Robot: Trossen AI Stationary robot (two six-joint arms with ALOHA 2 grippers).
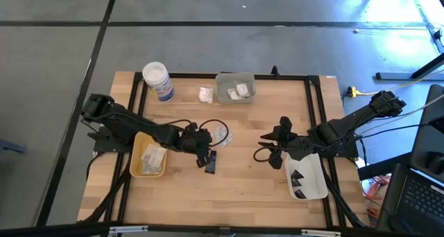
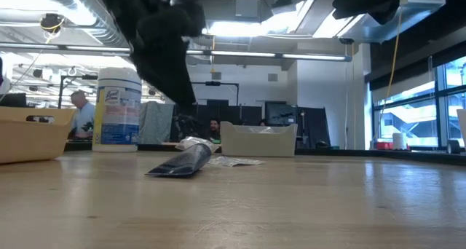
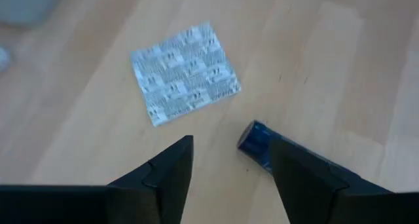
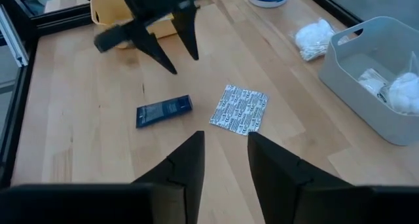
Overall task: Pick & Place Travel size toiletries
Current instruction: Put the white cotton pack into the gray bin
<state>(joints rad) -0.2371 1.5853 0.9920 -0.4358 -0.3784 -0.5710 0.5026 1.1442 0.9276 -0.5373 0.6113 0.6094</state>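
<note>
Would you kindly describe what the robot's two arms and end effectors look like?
Both arms are matte black and jointed, with black cables looping beside them. The left end effector and right end effector each carry two dark, flat, wedge-shaped fingers tapering to points. No markings are visible.

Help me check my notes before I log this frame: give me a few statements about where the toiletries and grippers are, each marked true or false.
1. The left gripper hangs open above the table, holding nothing. True.
2. The dark tube lies inside the yellow tray. False: it lies on the bare wood, beside the flat square sachet.
3. The grey bin holds white packets. True.
4. The right gripper is shut on the sachet. False: it is open and empty.
5. The white lumpy packet sits on the table between the jar and the grey bin. True.
</note>
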